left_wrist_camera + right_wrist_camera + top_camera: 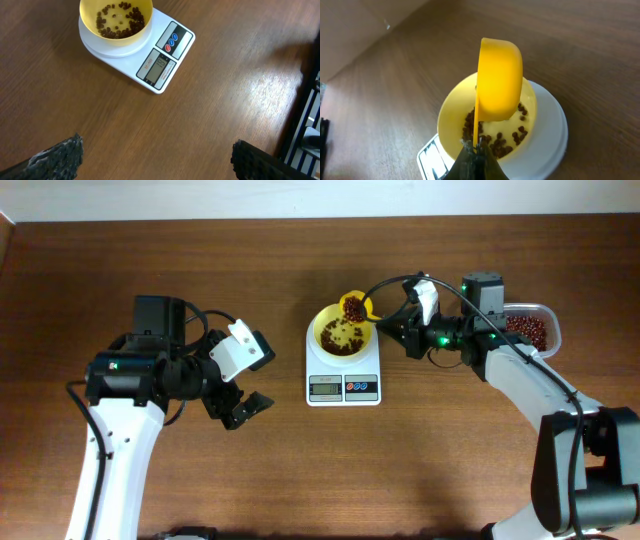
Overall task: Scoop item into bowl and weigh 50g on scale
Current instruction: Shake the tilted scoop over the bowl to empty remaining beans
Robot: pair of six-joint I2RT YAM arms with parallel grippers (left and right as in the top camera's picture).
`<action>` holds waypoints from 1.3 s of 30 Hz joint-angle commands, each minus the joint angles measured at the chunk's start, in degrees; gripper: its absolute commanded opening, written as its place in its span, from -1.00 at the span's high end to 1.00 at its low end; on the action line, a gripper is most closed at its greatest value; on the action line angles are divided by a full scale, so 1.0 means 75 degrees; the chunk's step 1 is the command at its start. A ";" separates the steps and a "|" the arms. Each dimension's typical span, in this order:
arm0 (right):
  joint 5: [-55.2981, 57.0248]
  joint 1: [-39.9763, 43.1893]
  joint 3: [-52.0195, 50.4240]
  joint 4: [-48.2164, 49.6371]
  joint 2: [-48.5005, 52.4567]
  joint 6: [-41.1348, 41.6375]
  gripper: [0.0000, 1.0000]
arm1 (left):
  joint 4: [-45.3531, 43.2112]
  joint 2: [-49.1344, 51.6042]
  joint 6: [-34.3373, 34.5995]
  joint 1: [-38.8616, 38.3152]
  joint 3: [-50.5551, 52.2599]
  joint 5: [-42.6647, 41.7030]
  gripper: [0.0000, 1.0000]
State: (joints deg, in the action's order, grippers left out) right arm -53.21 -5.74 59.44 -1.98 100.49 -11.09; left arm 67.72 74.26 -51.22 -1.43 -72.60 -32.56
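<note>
The pale yellow bowl [341,335] stands on the white scale [343,387] and holds some dark reddish-brown beans [343,333]. My right gripper [388,326] is shut on the handle of a small yellow scoop [354,307], tilted over the bowl's far right rim with beans in it. In the right wrist view the scoop [499,80] hangs over the bowl [451,112], and the gripper [477,149] clamps its handle. My left gripper [243,386] is open and empty, left of the scale. The left wrist view shows bowl [116,22], scale [161,67] and open fingers [155,160].
A clear plastic container [530,326] with more beans stands at the far right, behind my right arm. The wooden table's far edge [320,218] runs along the top of the overhead view.
</note>
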 commanded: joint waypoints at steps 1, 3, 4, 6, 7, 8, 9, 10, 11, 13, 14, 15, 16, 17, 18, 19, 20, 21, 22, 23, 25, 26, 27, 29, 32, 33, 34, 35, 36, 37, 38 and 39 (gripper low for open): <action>-0.0216 -0.0099 -0.0020 0.0099 -0.0079 -0.0090 0.92 | 0.0009 0.0000 0.0076 0.0012 -0.0055 -0.0026 -0.97; 0.0178 -0.0169 -0.0026 0.0035 -0.0096 -0.0117 0.92 | 0.0009 0.0000 0.0076 0.0012 -0.0055 -0.0023 -0.97; 0.0664 -0.0289 -0.0026 -0.0181 -0.0058 -0.0277 0.92 | 0.0009 0.0000 0.0079 0.0012 -0.0055 -0.0023 -0.97; 0.0181 -0.0353 0.0035 0.0047 -0.0160 -0.0245 0.92 | 0.0009 0.0000 0.0076 0.0012 -0.0055 -0.0026 -0.97; 0.0213 -0.0382 0.0035 0.0032 -0.0184 -0.0297 0.92 | 0.0009 0.0000 0.0079 0.0012 -0.0055 -0.0026 -0.98; 0.0312 -0.0393 0.0032 -0.0029 -0.0181 -0.0297 0.92 | 0.0009 0.0000 0.0076 0.0012 -0.0055 -0.0023 -0.97; 0.0589 -0.0402 0.0015 -0.0076 -0.0178 -0.0297 0.92 | 0.0009 0.0000 0.0079 0.0012 -0.0055 -0.0026 -0.97; 0.0845 -0.0460 0.0006 -0.0219 -0.0178 -0.0286 0.92 | 0.0009 0.0000 0.0079 0.0012 -0.0055 -0.0023 -0.98; 0.0583 -0.0466 0.0023 -0.0166 -0.0213 -0.0294 0.92 | 0.0009 0.0000 0.0079 0.0012 -0.0055 -0.0023 -0.97; 0.1131 -0.0472 0.0017 -0.0318 -0.0221 -0.0277 0.92 | 0.0009 0.0000 0.0079 0.0012 -0.0055 -0.0023 -0.97; 0.0924 -0.0463 0.0038 -0.0283 -0.0265 -0.0271 0.92 | 0.0009 0.0000 0.0079 0.0012 -0.0055 -0.0026 -0.97; 0.1052 -0.0481 0.0035 -0.0294 -0.0303 -0.0353 0.92 | 0.0009 0.0000 0.0076 0.0012 -0.0055 -0.0026 -0.97; 0.1072 -0.0542 0.0035 -0.0300 -0.0300 -0.0356 0.92 | 0.0009 0.0000 0.0076 0.0012 -0.0055 -0.0026 -0.97; 0.0979 -0.0586 0.0038 -0.0274 -0.0315 -0.0356 0.92 | 0.0009 0.0000 0.0079 0.0012 -0.0055 -0.0026 -0.97; 0.1241 -0.0586 0.0035 -0.0332 -0.0329 -0.0484 0.92 | 0.0009 0.0000 0.0079 0.0012 -0.0055 -0.0026 -0.98; 0.1311 -0.0583 0.0044 -0.0423 -0.0329 -0.0446 0.92 | 0.0009 0.0000 0.0079 0.0012 -0.0055 -0.0023 -0.98; 0.1209 -0.0583 0.0082 -0.0423 -0.0405 -0.0452 0.92 | 0.0009 0.0000 0.0079 0.0012 -0.0055 -0.0023 -0.97; 0.1274 -0.0592 0.0085 -0.0420 -0.0423 -0.0589 0.92 | 0.0009 0.0000 0.0079 0.0012 -0.0055 -0.0023 -0.97; 0.1376 -0.0667 0.0082 -0.0443 -0.0405 -0.0723 0.92 | 0.0009 0.0000 0.0079 0.0012 -0.0055 -0.0026 -0.97; 0.1361 -0.0685 0.0085 -0.0425 -0.0414 -0.0723 0.92 | 0.0006 0.0000 0.0079 0.0012 -0.0055 -0.0026 -0.97; 0.1323 -0.0694 0.0085 -0.0425 -0.0449 -0.0720 0.92 | 0.0009 0.0000 0.0079 0.0012 -0.0055 -0.0026 -0.97; 0.1195 -0.0694 0.0090 -0.0425 -0.0510 -0.0729 0.92 | 0.0009 0.0000 0.0079 0.0012 -0.0055 -0.0023 -0.97; 0.1341 -0.0694 0.0087 -0.0434 -0.0510 -0.0726 0.92 | 0.0009 0.0000 0.0079 0.0012 -0.0055 -0.0023 -0.98; 0.1731 -0.0752 0.0050 -0.0487 -0.0440 -0.0784 0.92 | 0.0009 0.0000 0.0079 0.0012 -0.0055 -0.0023 -0.97; 0.1731 -0.0836 0.0096 -0.0420 -0.0662 -0.0813 0.92 | 0.0009 0.0000 0.0076 0.0012 -0.0055 -0.0026 -0.97; 0.1958 -0.0915 0.0090 -0.0481 -0.0664 -0.0813 0.92 | 0.0009 0.0000 0.0079 0.0012 -0.0055 -0.0023 -0.97; 0.2573 -0.1090 0.0052 -0.0749 -0.0568 -0.0976 0.92 | 0.0009 0.0000 0.0079 0.0012 -0.0055 -0.0026 -0.97; 0.2699 -0.1198 0.0055 -0.0857 -0.0519 -0.1090 0.92 | 0.0009 0.0000 0.0079 0.0012 -0.0055 -0.0026 -0.97; 0.2658 -0.1274 0.0102 -0.0839 -0.0603 -0.1093 0.92 | 0.0009 0.0000 0.0079 0.0012 -0.0055 -0.0026 -0.97; 0.2640 -0.1332 0.0105 -0.0694 -0.0691 -0.1093 0.92 | 0.0009 0.0000 0.0079 0.0012 -0.0055 -0.0023 -0.97; 0.2652 -0.1370 0.0105 -0.0656 -0.0740 -0.1096 0.92 | 0.0009 0.0000 0.0076 0.0012 -0.0055 -0.0026 -0.98; 0.2699 -0.1376 0.0105 -0.0685 -0.0746 -0.1096 0.92 | 0.0006 0.0000 0.0076 0.0012 -0.0055 -0.0026 -0.97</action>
State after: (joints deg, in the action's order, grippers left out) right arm -34.68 -15.49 59.46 -7.31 96.99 -18.31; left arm 67.72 74.26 -51.22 -1.43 -72.60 -32.58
